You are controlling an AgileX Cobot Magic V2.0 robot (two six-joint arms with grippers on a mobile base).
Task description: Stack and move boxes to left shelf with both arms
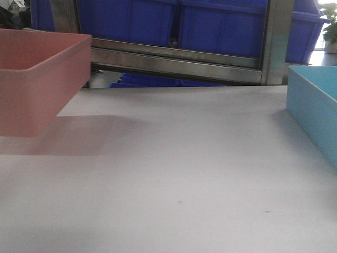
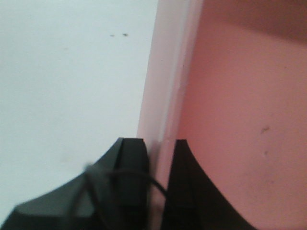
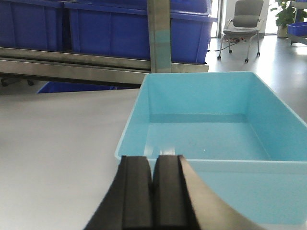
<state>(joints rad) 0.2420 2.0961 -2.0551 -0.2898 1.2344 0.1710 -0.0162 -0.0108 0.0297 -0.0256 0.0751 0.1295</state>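
Nearest us, the left jaws are pinching a side wall of the pink bin [image 2: 230, 120], one finger outside and one inside, w/ the rim btwn them. The right jaws are pressed together w/ nothing btwn them that we can see, sitting just at the near rim of the blue bin [image 3: 211, 96].

We judge the step in hand to be carrying the pink bin over to stack it w/ the blue one. In the front view it sits at the left and looks lifted clear of the desk [image 1: 184, 184], w/ a shadow lying beneath it. A one-wall pinch lets a bin sag, so we'd go slow, keep the base level, and line up the long sides before lowering. The bins look alike in size, so nesting prob. needs a square entry, not corner first. The right jaws would need to spread before they can take the blue wall or steady it.

Both bins are open-topped and empty as far as we see, though the pink one's inside shows only in part. The blue bin rests on the desk at the right, well apart from the pink.

Farther back, the shelf [image 1: 174, 60] shows its steel front rail along the desk's far edge; neither bin is on it yet. Dark blue crates [image 1: 221, 26] sit behind and above the rail, contents hidden.
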